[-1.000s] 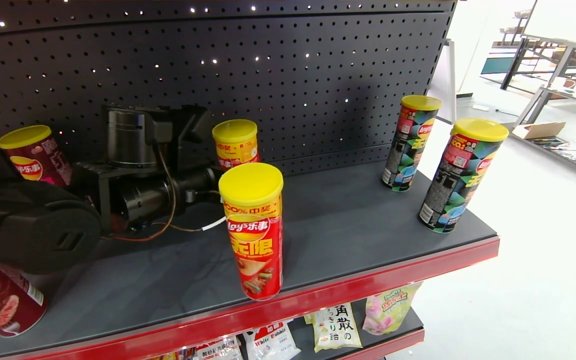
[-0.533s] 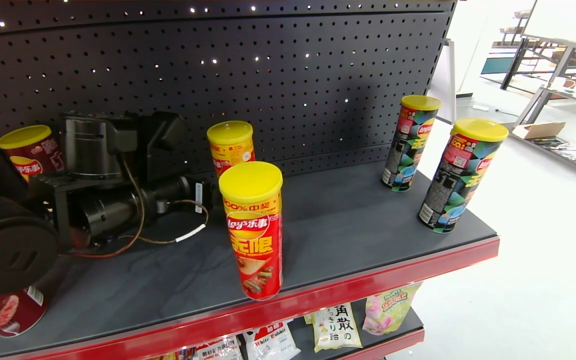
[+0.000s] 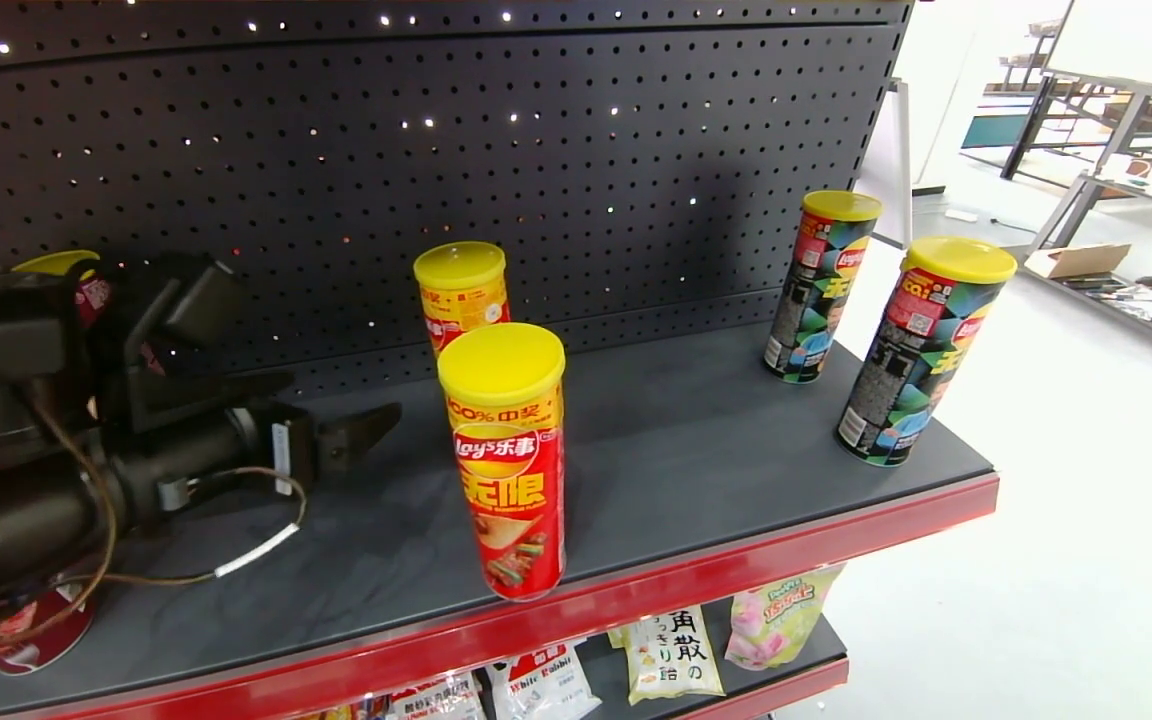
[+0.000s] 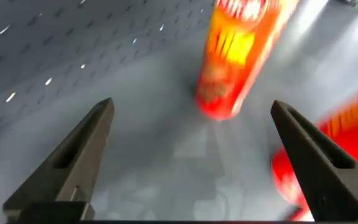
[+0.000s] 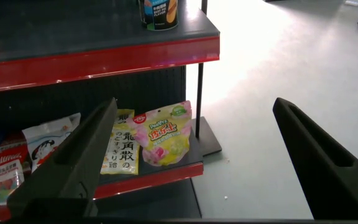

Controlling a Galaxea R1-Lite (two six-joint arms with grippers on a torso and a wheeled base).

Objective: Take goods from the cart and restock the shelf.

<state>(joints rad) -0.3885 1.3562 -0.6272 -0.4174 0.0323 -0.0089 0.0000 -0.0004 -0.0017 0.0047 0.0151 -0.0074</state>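
Note:
My left gripper (image 3: 344, 396) is open over the left part of the dark shelf (image 3: 696, 450), with nothing between its fingers. A short way to its right stand two yellow-lidded red chip cans: one near the front edge (image 3: 508, 470) and one behind it by the pegboard (image 3: 461, 290). In the left wrist view the open gripper (image 4: 191, 106) faces the rear can (image 4: 238, 59), with the front can (image 4: 331, 149) off to one side. My right gripper (image 5: 194, 102) is open and empty, lower down, facing the shelf's red front edge (image 5: 104, 59).
Two dark multicoloured cans (image 3: 821, 285) (image 3: 921, 350) stand at the shelf's right end. Dark red cans (image 3: 61, 268) (image 3: 31, 635) sit at the left, partly hidden by my arm. Snack bags (image 5: 163, 134) lie on the lower shelf. Open floor lies to the right.
My left arm has drawn back to the left, away from the rear red can, which stays upright by the pegboard. Its open fingers now show apart from the can.

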